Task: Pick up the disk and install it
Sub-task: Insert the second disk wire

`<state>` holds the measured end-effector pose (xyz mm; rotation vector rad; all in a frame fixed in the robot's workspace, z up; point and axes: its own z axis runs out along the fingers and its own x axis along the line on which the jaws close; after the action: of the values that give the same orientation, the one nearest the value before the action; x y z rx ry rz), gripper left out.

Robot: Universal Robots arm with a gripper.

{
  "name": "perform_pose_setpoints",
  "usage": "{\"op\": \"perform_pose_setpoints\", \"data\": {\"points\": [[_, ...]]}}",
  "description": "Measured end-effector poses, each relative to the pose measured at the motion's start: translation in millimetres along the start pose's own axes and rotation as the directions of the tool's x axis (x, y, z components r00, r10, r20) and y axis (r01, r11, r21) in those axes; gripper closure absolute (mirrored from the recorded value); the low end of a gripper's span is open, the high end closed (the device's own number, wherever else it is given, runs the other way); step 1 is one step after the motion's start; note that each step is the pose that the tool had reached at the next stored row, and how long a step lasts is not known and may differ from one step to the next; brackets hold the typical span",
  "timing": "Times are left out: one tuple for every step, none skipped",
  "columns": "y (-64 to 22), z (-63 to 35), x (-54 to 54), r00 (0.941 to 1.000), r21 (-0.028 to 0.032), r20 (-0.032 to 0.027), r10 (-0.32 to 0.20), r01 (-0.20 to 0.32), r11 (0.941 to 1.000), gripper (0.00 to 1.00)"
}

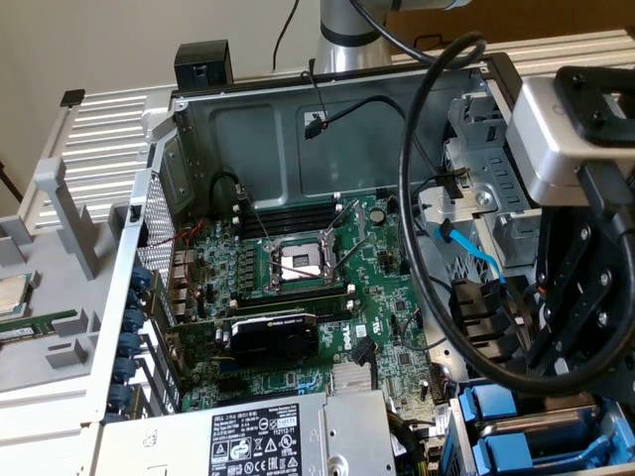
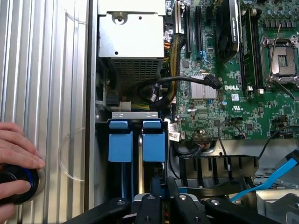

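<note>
The disk (image 2: pixel 154 140) stands edge-up in the drive bay, and what shows of it is the bright blue top of its carrier. It sits beside another blue carrier (image 2: pixel 120 144), with a dark gap between them. My gripper (image 2: pixel 162 193) is right at the disk's near end. Its black fingers (image 2: pixel 155 186) are drawn together with a sliver of blue pinched between them. In the exterior view the gripper's black linkage (image 1: pixel 585 297) hangs over the blue carriers (image 1: pixel 516 426) at the case's lower right corner.
The open case holds a motherboard (image 1: pixel 308 268), a graphics card (image 1: pixel 273 337) and a power supply (image 1: pixel 248 436). A thick black cable (image 1: pixel 417 248) loops beside the gripper, next to a blue SATA cable (image 2: pixel 275 175). A hand (image 2: pixel 14 154) rests on a round black knob (image 2: pixel 16 186) on the ribbed metal panel.
</note>
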<state>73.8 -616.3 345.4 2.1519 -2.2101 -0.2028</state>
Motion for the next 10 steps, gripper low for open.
{"op": "perform_pose_setpoints", "data": {"points": [[0.0,0.0,0.0,1.0,-0.0002,0.0001,0.0,0.0,1.0,0.84],[0.0,0.0,0.0,1.0,-0.0004,0.0,0.0,0.0,1.0,0.84],[0.0,0.0,0.0,1.0,-0.0013,0.0,0.0,0.0,1.0,0.84],[0.0,-0.1,0.0,1.0,-0.002,0.0,0.0,0.0,1.0,0.84],[0.0,0.0,0.0,1.0,-0.0033,0.0,0.0,0.0,1.0,0.84],[0.0,0.0,0.0,1.0,-0.0051,-0.0001,0.001,-0.001,1.0,0.84],[0.0,0.0,0.0,1.0,-0.006,0.0,0.001,-0.001,1.0,0.84],[0.0,-0.2,0.0,1.0,-0.0066,-0.0001,0.001,-0.001,1.0,0.84],[0.0,-0.2,0.0,1.0,-0.0071,0.0,0.001,-0.001,1.0,0.84],[-0.1,-0.4,0.0,1.0,-0.0072,0.0002,0.001,-0.001,1.0,0.84]]}}
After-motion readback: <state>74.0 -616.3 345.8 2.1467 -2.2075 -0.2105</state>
